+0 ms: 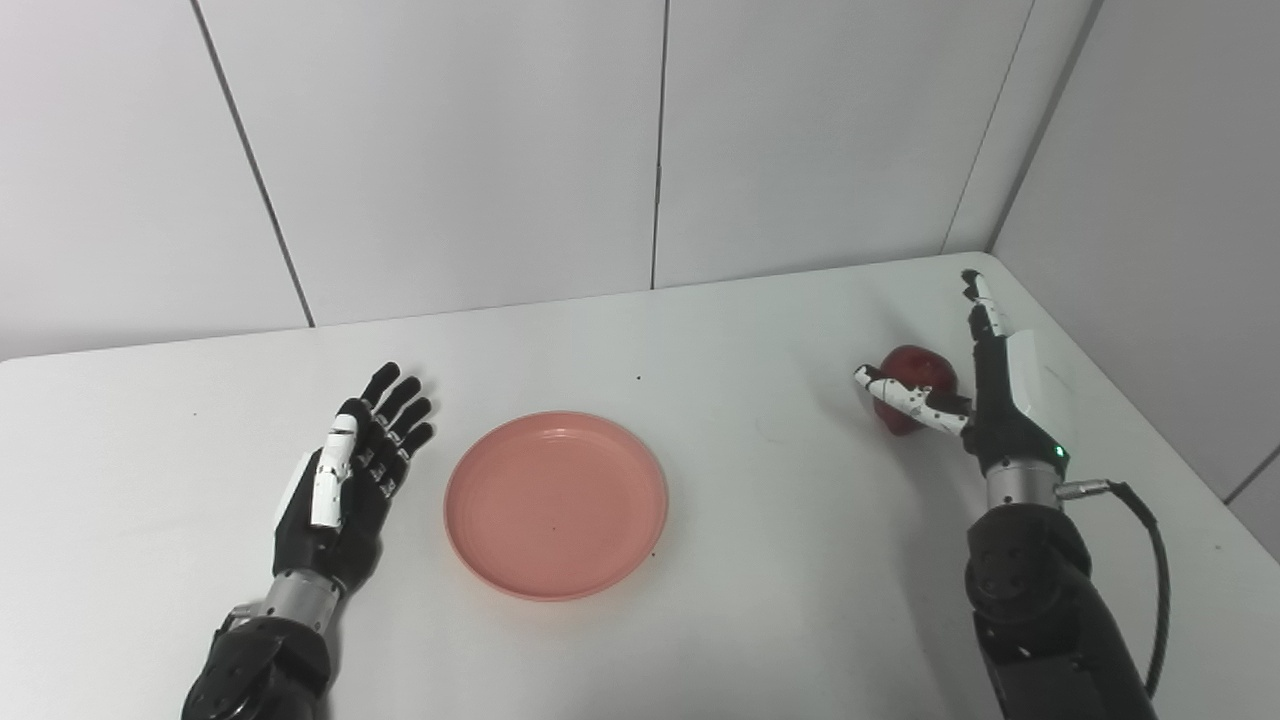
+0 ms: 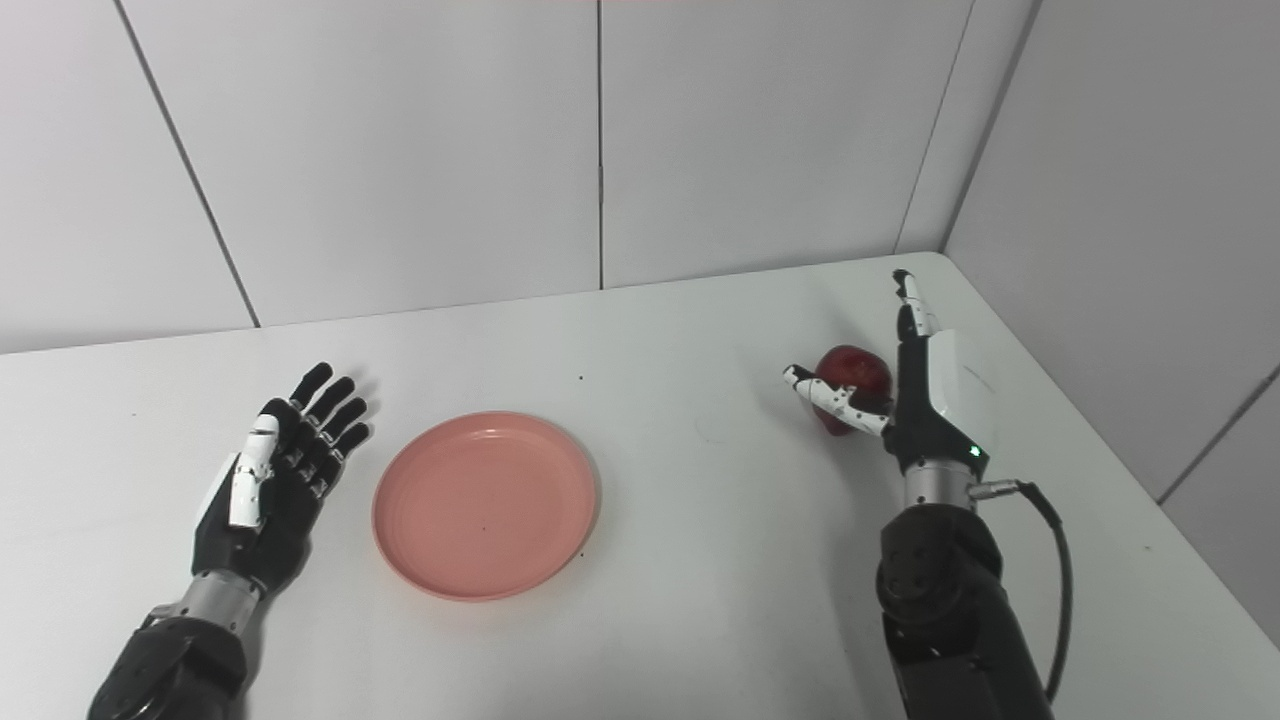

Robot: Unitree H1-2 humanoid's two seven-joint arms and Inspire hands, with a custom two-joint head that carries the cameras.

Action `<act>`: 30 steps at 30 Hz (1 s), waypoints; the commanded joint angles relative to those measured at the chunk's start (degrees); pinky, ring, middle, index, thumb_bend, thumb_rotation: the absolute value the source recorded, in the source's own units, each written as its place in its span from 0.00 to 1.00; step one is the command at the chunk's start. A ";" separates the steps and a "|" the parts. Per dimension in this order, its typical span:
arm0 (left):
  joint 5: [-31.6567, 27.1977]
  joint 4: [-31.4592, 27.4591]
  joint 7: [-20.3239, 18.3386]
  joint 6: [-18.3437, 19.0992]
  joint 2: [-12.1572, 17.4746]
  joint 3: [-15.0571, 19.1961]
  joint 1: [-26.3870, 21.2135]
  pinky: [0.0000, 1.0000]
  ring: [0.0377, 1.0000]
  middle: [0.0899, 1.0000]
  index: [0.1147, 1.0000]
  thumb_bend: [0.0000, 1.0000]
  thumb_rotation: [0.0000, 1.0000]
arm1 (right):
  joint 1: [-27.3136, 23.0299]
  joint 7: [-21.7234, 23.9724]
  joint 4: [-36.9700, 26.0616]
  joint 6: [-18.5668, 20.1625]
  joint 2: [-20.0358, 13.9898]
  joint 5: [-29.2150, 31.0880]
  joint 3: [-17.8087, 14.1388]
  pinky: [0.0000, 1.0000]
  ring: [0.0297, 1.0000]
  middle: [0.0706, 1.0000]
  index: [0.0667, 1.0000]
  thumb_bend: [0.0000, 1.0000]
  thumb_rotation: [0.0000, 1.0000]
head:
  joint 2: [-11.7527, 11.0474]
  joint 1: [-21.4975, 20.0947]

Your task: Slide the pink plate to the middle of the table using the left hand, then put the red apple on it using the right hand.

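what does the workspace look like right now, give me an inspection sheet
surface: white table, a few tiny dark specks, otherwise plain
job's things: pink plate lies flat and bare, left of the table's middle; red apple rests on the table near the far right corner
clutter: nothing seen
robot hands: left robot hand open, fingers spread, beside the plate's left rim and not touching it; right robot hand open around the apple, thumb across its front, fingers upright at its right side, not closed on it
cables: black cable loops from the right wrist
surroundings: pale wall panels behind and at right
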 commanded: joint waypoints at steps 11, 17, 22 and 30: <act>0.07 1.49 0.63 3.39 0.72 0.09 2.24 0.94 0.93 0.93 0.91 0.35 1.00 | -3.31 0.75 1.14 1.56 -1.68 0.84 0.37 0.76 0.87 0.91 0.95 1.00 0.48 | 0.41 -0.13; 0.17 1.66 0.32 3.09 0.84 -0.02 2.29 0.94 0.93 0.93 0.91 0.36 1.00 | -3.83 1.25 2.08 2.64 -2.29 0.87 0.54 0.77 0.87 0.92 0.95 1.00 0.47 | 0.51 0.00; 0.06 1.47 -0.04 3.30 1.09 -0.10 2.43 0.94 0.93 0.93 0.92 0.36 1.00 | -4.19 1.69 2.67 3.06 -2.43 0.85 0.68 0.78 0.88 0.92 0.95 1.00 0.45 | 0.68 0.14; 0.24 0.91 0.23 3.63 1.08 -0.20 2.61 0.93 0.93 0.93 0.91 0.36 1.00 | -4.60 1.64 4.18 3.28 -2.78 0.50 1.04 0.76 0.86 0.91 0.94 1.00 0.43 | 0.84 0.22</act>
